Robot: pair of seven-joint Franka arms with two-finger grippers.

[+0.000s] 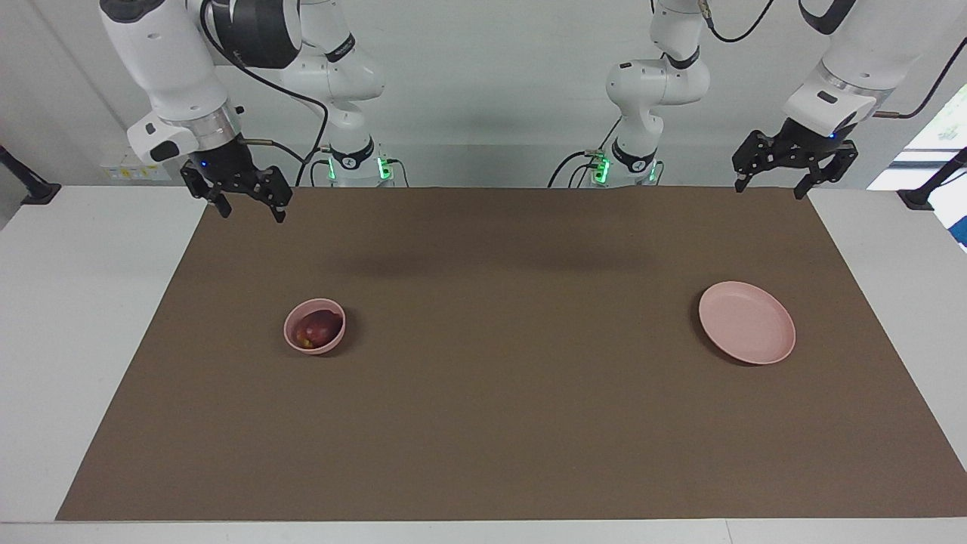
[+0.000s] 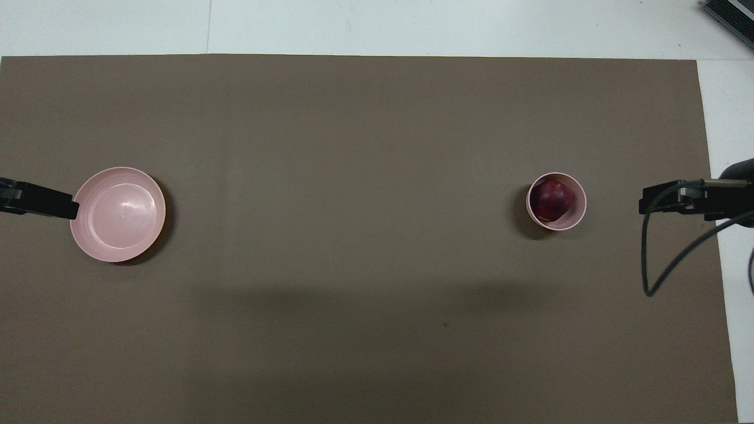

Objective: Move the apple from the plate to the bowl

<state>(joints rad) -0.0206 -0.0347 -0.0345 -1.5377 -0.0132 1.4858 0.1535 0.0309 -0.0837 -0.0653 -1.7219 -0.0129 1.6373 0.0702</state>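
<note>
The dark red apple (image 1: 317, 328) lies inside the small pink bowl (image 1: 290, 338), toward the right arm's end of the table; the overhead view shows the apple (image 2: 552, 198) in the bowl (image 2: 575, 215) too. The wide pink plate (image 1: 746, 322) sits bare toward the left arm's end and also shows in the overhead view (image 2: 118, 214). My right gripper (image 1: 253, 214) hangs open and empty, raised over the mat's edge near its own base. My left gripper (image 1: 769, 189) hangs open and empty, raised over the mat's edge near its own base. The left arm waits; the right arm is moving.
A brown mat (image 1: 483, 423) covers most of the white table (image 1: 91, 302). A black cable (image 2: 665, 259) loops down from the right gripper (image 2: 654, 203). The left gripper's tip (image 2: 59, 205) overlaps the plate's rim from above.
</note>
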